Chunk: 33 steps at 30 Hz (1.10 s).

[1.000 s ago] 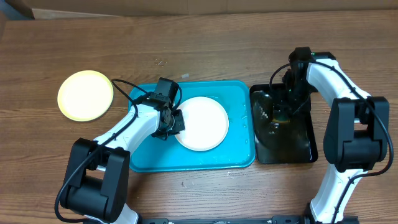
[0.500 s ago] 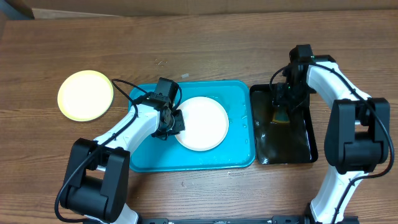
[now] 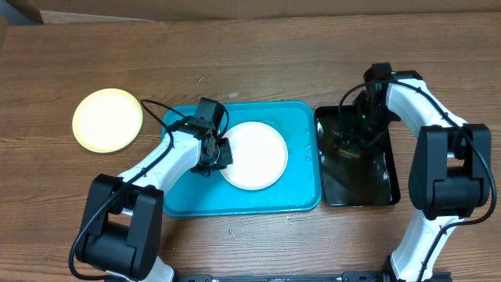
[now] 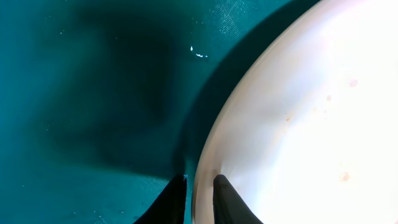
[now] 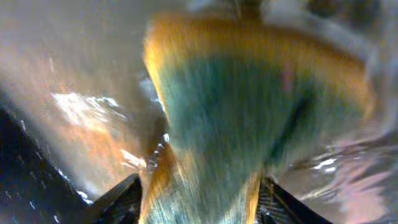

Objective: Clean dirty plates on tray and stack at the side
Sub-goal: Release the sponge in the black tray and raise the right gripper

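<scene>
We see 2 white-shelled arms, left arm (image 3: pixel 160 166) and right arm (image 3: pixel 419 95), with black joints, black bases at 6 o'clock and thin black cables (image 3: pixel 156 106). The left gripper (image 4: pixel 200 186) has dark tapered fingers (image 4: pixel 227 199).

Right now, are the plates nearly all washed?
Not quite. Done, it seems: the yellow plate lies on the table beside the tray. At work: the left pincer is part open around the rim of the white plate on the tray, and that plate shows faint orange specks; the right pincer grips a sponge at the black tray. Left: wipe the white plate and stack it on the yellow one. No third plate shows.
</scene>
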### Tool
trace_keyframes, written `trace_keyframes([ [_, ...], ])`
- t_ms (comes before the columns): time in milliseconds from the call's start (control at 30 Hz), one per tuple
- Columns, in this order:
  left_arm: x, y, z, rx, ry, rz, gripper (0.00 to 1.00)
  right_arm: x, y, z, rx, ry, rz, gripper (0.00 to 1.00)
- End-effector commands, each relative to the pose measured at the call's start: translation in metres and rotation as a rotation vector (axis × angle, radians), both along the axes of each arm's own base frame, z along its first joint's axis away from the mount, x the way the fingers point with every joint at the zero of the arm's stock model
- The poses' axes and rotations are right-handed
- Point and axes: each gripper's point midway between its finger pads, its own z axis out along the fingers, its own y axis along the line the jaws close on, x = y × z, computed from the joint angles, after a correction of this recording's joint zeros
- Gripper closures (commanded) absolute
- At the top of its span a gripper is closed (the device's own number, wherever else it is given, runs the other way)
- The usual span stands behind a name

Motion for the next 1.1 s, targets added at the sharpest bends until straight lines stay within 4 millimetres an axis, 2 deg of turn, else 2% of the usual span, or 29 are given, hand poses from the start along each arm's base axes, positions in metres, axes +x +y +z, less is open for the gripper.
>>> trace_keyframes([
  [0, 0.002, -0.003, 0.000, -0.006, -0.002, -0.021, 0.82, 0.004, 0.003, 0.004, 0.017, -0.010, -0.002, 0.70],
  [33, 0.002, -0.003, 0.000, -0.006, -0.002, -0.021, 0.82, 0.004, 0.002, 0.004, 0.009, -0.011, -0.001, 0.79],
  [67, 0.002, -0.003, 0.000, -0.006, -0.002, -0.021, 0.81, 0.004, 0.000, 0.003, -0.002, -0.011, 0.000, 0.79],
  [133, 0.002, -0.003, 0.000, -0.006, -0.001, -0.022, 0.80, 0.004, -0.001, 0.003, -0.006, -0.007, 0.001, 0.53],
  [200, 0.002, -0.002, 0.000, -0.005, 0.001, -0.021, 0.79, 0.001, -0.002, 0.004, -0.007, 0.005, -0.002, 0.48],
  [267, 0.001, -0.002, 0.000, -0.005, 0.002, -0.022, 0.79, -0.003, -0.004, 0.004, -0.019, 0.020, 0.000, 0.55],
  [333, 0.001, -0.002, 0.000, -0.005, 0.002, -0.022, 0.78, -0.004, -0.008, 0.004, -0.043, 0.024, 0.004, 0.70],
  [367, 0.001, -0.002, 0.000, -0.005, 0.002, -0.022, 0.78, -0.003, -0.009, 0.004, -0.049, 0.020, 0.005, 0.87],
  [400, 0.001, -0.002, 0.000, -0.004, 0.001, -0.021, 0.78, 0.000, -0.009, 0.006, -0.048, 0.011, 0.004, 0.96],
  [500, 0.002, -0.002, 0.000, -0.004, 0.000, -0.022, 0.77, 0.010, -0.010, 0.015, -0.047, -0.017, 0.000, 0.96],
  [533, 0.002, -0.002, 0.000, -0.004, 0.000, -0.021, 0.76, 0.013, -0.010, 0.019, -0.047, -0.020, 0.000, 0.83],
  [567, 0.002, -0.002, 0.000, -0.005, 0.000, -0.021, 0.76, 0.015, -0.010, 0.024, -0.048, -0.026, 0.000, 0.60],
  [600, 0.002, -0.002, 0.000, -0.004, 0.001, -0.021, 0.76, 0.018, -0.011, 0.027, -0.051, -0.033, 0.000, 0.52],
  [733, 0.002, -0.002, 0.000, -0.004, 0.001, -0.022, 0.75, 0.032, -0.022, 0.029, -0.117, -0.085, 0.007, 0.44],
  [833, 0.002, -0.002, 0.000, -0.004, 0.001, -0.021, 0.75, 0.039, -0.030, 0.025, -0.165, -0.117, 0.007, 0.42],
  [1067, 0.002, -0.002, 0.000, -0.004, 0.000, -0.021, 0.75, 0.046, -0.030, 0.009, -0.165, -0.161, 0.004, 0.42],
])
